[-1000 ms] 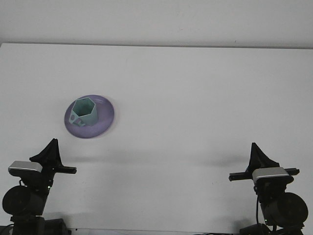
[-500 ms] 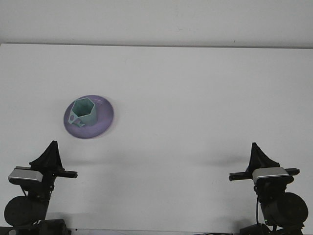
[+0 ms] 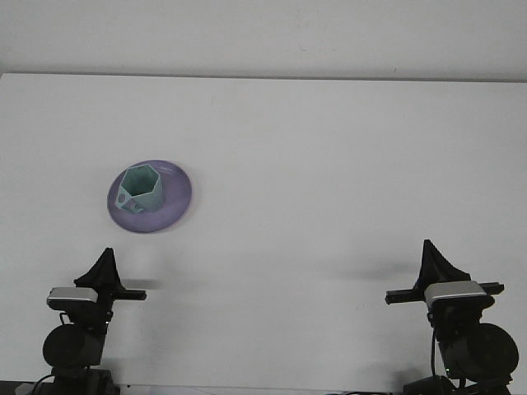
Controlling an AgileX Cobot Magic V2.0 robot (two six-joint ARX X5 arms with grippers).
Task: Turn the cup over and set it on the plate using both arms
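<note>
A teal hexagonal cup (image 3: 141,188) stands upright, mouth up, on a purple plate (image 3: 174,202) at the left of the white table; its handle points toward the near left. My left gripper (image 3: 104,267) sits low at the near left edge, well short of the plate, with nothing in it. Far off at the near right edge, my right gripper (image 3: 431,262) also holds nothing. Both point away from the camera.
The white table (image 3: 329,164) stretches back to a pale wall. Apart from the plate and cup, only the two arm bases at the bottom corners are in view.
My left arm has come down closer to the table, sitting lower in view. The right arm, cup and plate have not moved.
</note>
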